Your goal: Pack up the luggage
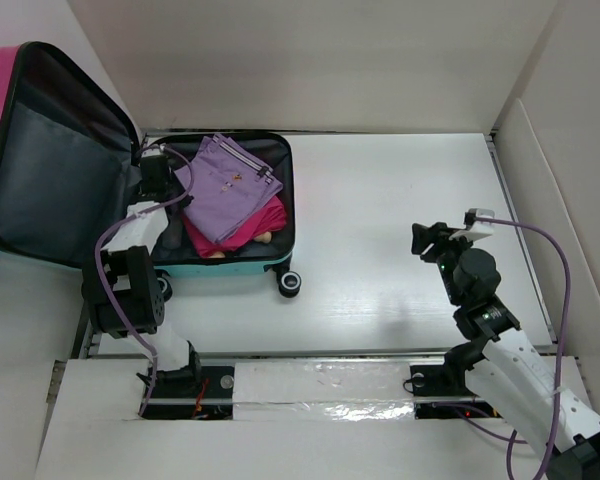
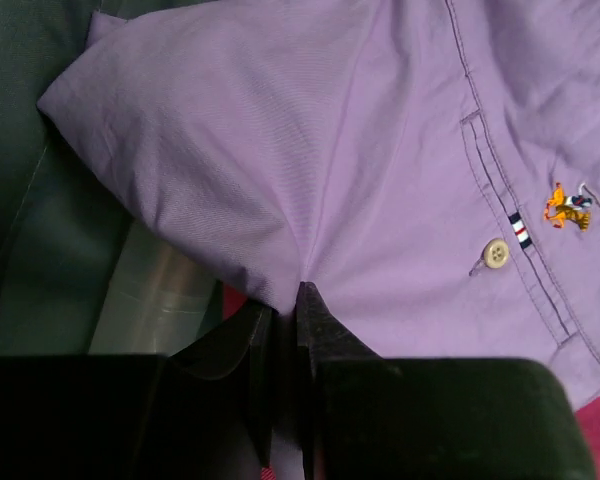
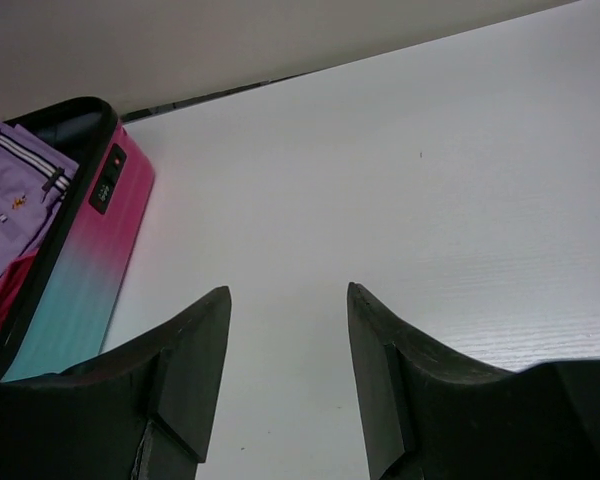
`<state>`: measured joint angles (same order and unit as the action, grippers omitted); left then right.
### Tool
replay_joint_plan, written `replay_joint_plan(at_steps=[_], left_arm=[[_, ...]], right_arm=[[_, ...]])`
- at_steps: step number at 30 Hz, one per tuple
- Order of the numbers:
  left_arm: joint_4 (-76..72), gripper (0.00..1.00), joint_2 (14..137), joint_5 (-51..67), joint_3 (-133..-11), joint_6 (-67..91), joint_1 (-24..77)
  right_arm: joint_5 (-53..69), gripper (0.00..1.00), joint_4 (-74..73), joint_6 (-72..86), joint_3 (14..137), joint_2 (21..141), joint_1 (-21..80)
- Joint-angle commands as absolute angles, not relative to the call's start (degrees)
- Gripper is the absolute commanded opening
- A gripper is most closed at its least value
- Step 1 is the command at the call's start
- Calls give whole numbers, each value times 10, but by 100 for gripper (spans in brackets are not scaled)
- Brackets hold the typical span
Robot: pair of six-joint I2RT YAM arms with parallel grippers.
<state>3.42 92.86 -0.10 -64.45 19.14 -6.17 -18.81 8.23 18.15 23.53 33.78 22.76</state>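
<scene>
Pinching entry, left gripper [image 2: 285,300]: fingers drawn tight together on a gathered fold of the purple garment [image 2: 380,150]. The cloth puckers right at the tips, so we list it as held.

Garment: buttoned pocket and a small embroidered emblem [image 2: 570,205]. It lies on top of the magenta cloth [image 1: 267,222], inside the luggage [image 1: 230,267].

Luggage: at the far left of the table [image 1: 400,200]. Its tray lies flat, and the lid [image 1: 50,160] is thrown open to the left with grey lining showing.

Right gripper [image 3: 288,295]: fingers roughly half apart with nothing between them, over bare table well to the right of the luggage.

Step in hand, as we judge it: settling the top garment in the tray. The clothes appear to be in and the lid is not yet closed.

Next move calls for: laying the pinched fold down flat, letting go, then lifting straight up so the cloth does not trail out with the fingers.

Edges:
- The garment's far corner lies close to the tray's far rim. We would check that nothing overhangs before the lid comes over.
- The left arm works in the tight angle between lid and tray on the hinge side, with its cable looping nearby.

Open room: wide bare table to the right and near the tray. We judge that the left arm must be clear of the tray before the lid swings across.
</scene>
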Motion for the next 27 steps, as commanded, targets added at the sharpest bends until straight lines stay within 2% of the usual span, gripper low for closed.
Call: replay_joint_plan(at_steps=[1, 14, 17, 18, 21, 22, 25, 27], left_arm=[[24, 0, 911, -44, -640, 168, -55], [101, 1, 807, -123, -602, 230, -27], [141, 55, 828, -123, -620, 226, -19], [149, 76, 838, -125, -626, 224, -19], [154, 84, 808, -135, -636, 224, -14], [147, 85, 791, -126, -634, 227, -9], [112, 81, 718, -94, -635, 235, 37], [101, 73, 667, -68, -641, 227, 75]], right_arm=[[-177, 56, 91, 170, 250, 336, 219], [-133, 54, 91, 147, 267, 367, 219], [-127, 54, 92, 147, 265, 362, 219], [-120, 53, 94, 148, 265, 362, 219], [-77, 38, 116, 138, 264, 380, 219], [-58, 22, 121, 133, 265, 390, 219], [6, 0, 127, 116, 287, 438, 225], [27, 0, 144, 107, 294, 446, 245]])
